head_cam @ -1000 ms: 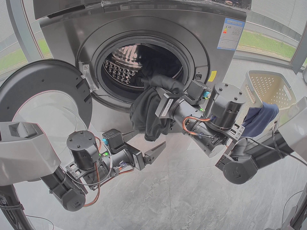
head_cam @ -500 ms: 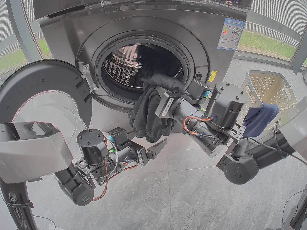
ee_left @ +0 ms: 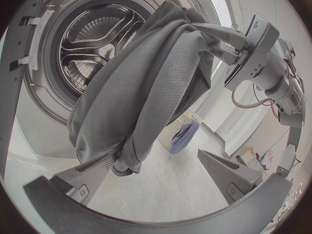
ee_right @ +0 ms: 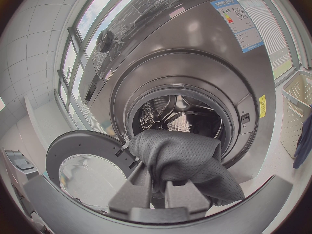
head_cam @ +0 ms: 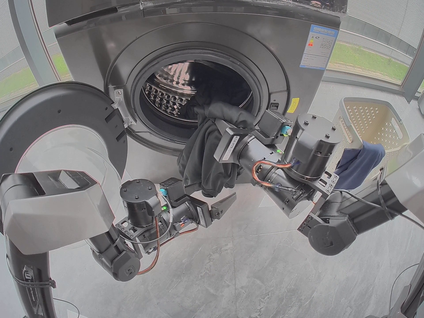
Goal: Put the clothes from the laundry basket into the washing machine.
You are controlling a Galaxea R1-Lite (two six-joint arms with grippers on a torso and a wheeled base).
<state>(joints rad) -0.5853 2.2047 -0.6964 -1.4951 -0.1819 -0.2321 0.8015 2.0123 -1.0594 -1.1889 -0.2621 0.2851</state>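
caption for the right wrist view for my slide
Right gripper shut on a dark garment in front of the washing machine, its door open.

L gripper slid right (slightly) toward dark garment.

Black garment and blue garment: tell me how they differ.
The black garment is clamped in the right gripper; the blue garment is held by nothing. The black garment hangs before the washing machine's open mouth; the blue garment drapes over the laundry basket rim. Both hang limp, outside the drum.
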